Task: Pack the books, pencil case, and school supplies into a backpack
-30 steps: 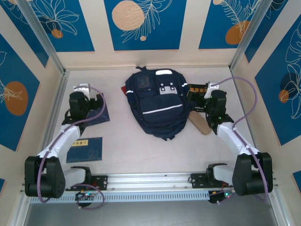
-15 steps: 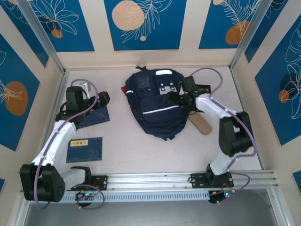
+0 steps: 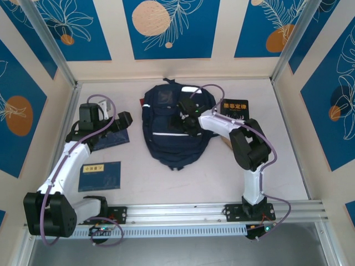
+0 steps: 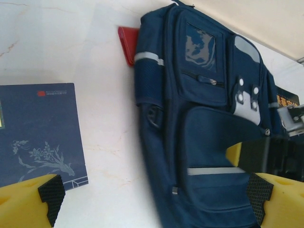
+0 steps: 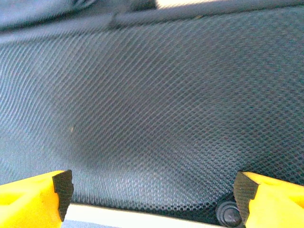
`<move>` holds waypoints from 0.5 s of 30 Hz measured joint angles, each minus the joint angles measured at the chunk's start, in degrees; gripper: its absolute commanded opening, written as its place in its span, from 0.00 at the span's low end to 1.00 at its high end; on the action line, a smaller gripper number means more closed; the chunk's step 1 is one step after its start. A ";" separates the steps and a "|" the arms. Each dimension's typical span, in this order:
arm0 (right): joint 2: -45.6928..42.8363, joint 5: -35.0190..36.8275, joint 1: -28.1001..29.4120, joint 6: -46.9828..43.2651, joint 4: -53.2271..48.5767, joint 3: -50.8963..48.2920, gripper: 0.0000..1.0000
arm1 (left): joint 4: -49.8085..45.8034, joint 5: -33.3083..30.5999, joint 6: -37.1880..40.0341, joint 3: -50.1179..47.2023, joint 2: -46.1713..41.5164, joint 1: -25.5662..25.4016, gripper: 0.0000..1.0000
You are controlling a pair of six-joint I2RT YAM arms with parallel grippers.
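Pale tabletop (image 3: pixel 166 188) carries one navy backpack (image 3: pixel 166 138) at centre, two dark blue books (image 3: pixel 100 175) at left, and one black book (image 3: pixel 234 108) upper right. Left gripper (image 4: pixel 154 192) is spread wide near a blue book; right gripper (image 5: pixel 154 187) is spread over backpack mesh.

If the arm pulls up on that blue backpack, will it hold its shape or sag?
Likely sag: the backpack is soft fabric lying flat and looks slack. Its mesh panel looks textured, so probably not slippery.
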 measured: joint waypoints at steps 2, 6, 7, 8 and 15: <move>1.62 -1.97 2.86 1.55 0.26 2.10 0.83 | 0.04 0.39 -0.17 0.00 0.48 -0.22 1.00; 4.46 -6.05 7.10 2.14 0.17 6.78 0.83 | 0.02 1.27 -0.22 -0.02 1.66 -0.81 1.00; 4.31 -6.49 7.54 2.08 0.04 6.86 0.83 | 0.04 1.55 -0.22 -0.02 1.84 -1.03 0.99; 3.89 -6.88 7.72 1.90 -0.46 6.78 0.83 | 0.02 1.92 -0.22 0.00 2.12 -1.36 0.99; -9.70 -5.90 1.29 0.79 -1.60 -2.82 0.80 | -1.05 2.99 0.46 0.90 5.55 -6.75 0.90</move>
